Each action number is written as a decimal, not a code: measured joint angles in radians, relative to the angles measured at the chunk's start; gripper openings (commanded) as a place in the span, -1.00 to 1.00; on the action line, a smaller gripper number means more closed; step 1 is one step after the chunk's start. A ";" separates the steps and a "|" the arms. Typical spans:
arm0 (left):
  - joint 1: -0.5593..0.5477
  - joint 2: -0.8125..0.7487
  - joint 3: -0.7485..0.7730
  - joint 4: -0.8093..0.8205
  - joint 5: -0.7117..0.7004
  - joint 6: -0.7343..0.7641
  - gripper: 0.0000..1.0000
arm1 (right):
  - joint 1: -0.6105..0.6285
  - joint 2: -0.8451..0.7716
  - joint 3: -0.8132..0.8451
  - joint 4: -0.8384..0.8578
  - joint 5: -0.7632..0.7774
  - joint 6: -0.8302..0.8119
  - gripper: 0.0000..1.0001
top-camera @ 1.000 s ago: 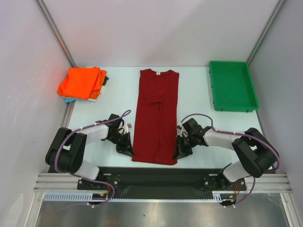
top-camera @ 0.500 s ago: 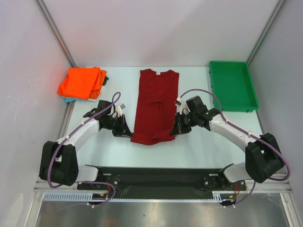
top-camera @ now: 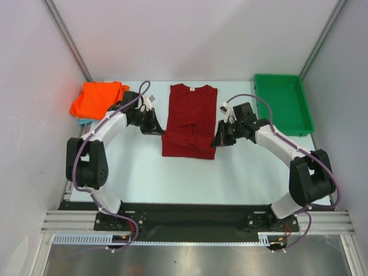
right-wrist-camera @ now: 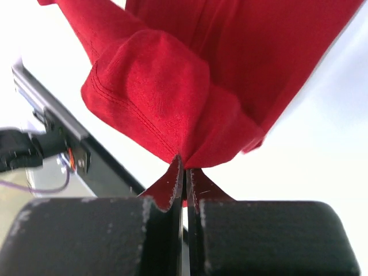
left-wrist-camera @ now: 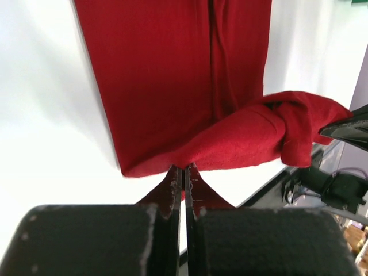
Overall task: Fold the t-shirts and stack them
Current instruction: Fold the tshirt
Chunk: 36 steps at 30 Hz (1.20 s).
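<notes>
The dark red t-shirt (top-camera: 190, 118) lies lengthwise mid-table, its collar toward the back wall and its bottom part lifted and doubled over toward the collar. My left gripper (top-camera: 159, 130) is shut on the shirt's left hem corner (left-wrist-camera: 172, 164). My right gripper (top-camera: 217, 140) is shut on the right hem corner (right-wrist-camera: 190, 150). Both hold the hem above the shirt's middle. The bright orange t-shirt (top-camera: 98, 99) lies folded at the back left, with a teal-blue edge (top-camera: 84, 121) under it.
A green plastic tray (top-camera: 283, 103) stands at the back right. Grey walls close in the table on the left, back and right. The left arm (top-camera: 109, 129) reaches past the orange pile; the black base rail (top-camera: 184, 221) runs along the near edge.
Both grippers have carried the dark red shirt's bottom hem away from the near edge toward the collar, so the shirt now looks about two thirds as long. The orange pile and tray have not moved.
</notes>
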 measured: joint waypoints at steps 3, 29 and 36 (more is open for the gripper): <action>0.000 0.106 0.115 0.006 -0.002 0.009 -0.99 | -0.039 0.085 0.065 0.039 -0.005 0.000 -1.00; 0.092 0.169 -0.042 0.010 0.027 0.025 0.29 | -0.079 0.124 -0.141 0.124 -0.018 -0.007 0.34; 0.087 0.217 -0.082 0.032 0.095 -0.010 0.32 | -0.078 0.233 -0.104 0.192 -0.029 0.037 0.32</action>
